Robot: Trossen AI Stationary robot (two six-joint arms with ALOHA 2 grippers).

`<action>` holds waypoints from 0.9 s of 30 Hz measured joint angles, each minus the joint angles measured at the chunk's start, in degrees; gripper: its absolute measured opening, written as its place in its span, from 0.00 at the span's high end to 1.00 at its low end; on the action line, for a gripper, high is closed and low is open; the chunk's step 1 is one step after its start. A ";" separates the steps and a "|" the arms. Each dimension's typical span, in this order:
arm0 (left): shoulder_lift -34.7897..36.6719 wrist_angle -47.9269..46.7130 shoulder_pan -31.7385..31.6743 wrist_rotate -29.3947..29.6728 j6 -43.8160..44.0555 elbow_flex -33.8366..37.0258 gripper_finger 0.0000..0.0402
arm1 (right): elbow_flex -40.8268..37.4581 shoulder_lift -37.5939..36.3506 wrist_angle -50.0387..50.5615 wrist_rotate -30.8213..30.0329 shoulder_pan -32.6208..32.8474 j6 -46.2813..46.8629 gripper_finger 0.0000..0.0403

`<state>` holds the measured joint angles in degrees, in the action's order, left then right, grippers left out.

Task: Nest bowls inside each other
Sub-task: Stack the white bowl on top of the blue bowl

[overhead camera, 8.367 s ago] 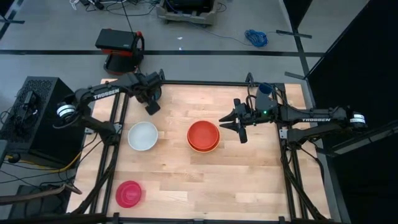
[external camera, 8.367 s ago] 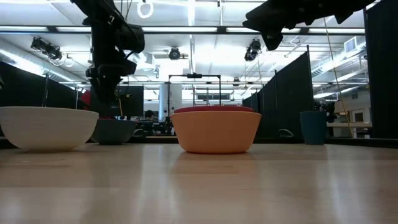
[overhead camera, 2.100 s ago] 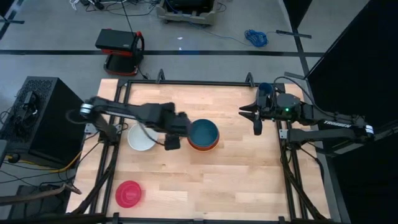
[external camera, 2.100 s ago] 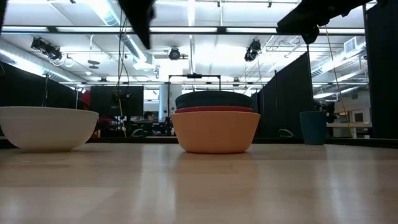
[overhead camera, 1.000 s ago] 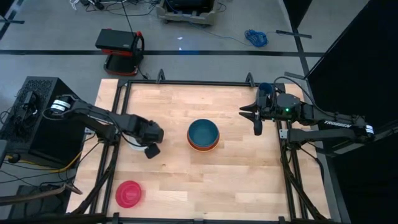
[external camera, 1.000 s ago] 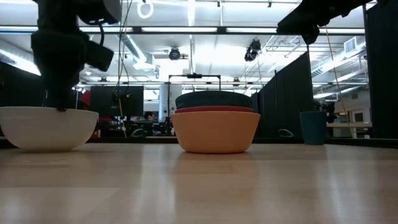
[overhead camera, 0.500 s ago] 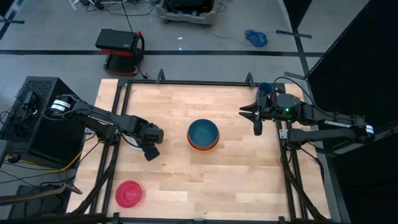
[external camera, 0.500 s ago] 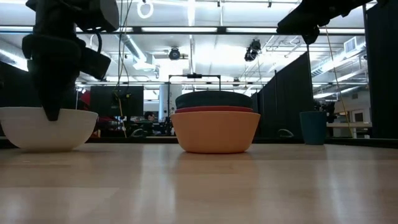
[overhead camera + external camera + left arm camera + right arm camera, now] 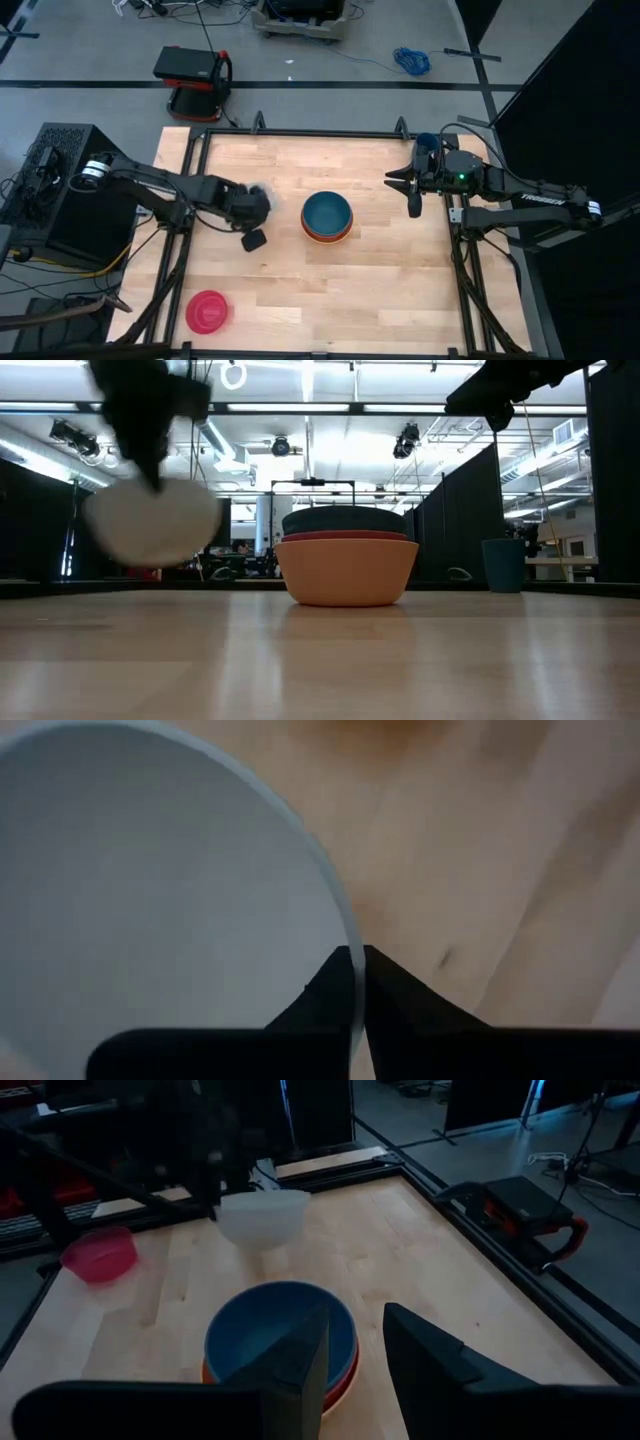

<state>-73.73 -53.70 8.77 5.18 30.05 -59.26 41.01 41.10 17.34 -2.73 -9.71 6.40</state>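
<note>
Worktop [image 9: 380, 270]: pale wood, black frame around it.

Stack of three bowls near the centre of the worktop. Orange bowl [image 9: 347, 575] at the bottom, red bowl [image 9: 347, 536] inside it with only its rim showing, teal-blue bowl [image 9: 327, 212] on top. All three sit level in the low view.

White bowl [image 9: 152, 525]: off the worktop, in the air, blurred in the low view. From the stack it lies at about 9 o'clock in the high view, near but apart from it. Left end effector [image 9: 358, 982] is clenched on its rim; in the left wrist view the two dark fingers meet with the thin white edge between them, one inside the bowl and one outside.

Magenta-pink bowl [image 9: 207, 312]: alone on the worktop at roughly 7 o'clock from the stack, well apart, close to the near-left corner.

Right end effector [image 9: 411, 187]: raised above the worktop at about 3 o'clock from the stack, well apart from it. Fingers [image 9: 302, 1358] stand partly apart with nothing between them; released.

Outside the frame: black and red case [image 9: 191, 72] on the floor at 11 o'clock, coil of blue cable [image 9: 411, 61] at 1 o'clock.
</note>
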 joint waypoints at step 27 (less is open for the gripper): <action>-28.31 -16.88 -4.11 6.63 -37.04 -44.44 1.00 | 0.00 0.00 0.04 -0.02 0.00 1.11 0.78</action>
<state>-102.05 -70.58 4.66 11.81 -6.98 -103.70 41.01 41.10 17.39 -2.75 -9.71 7.51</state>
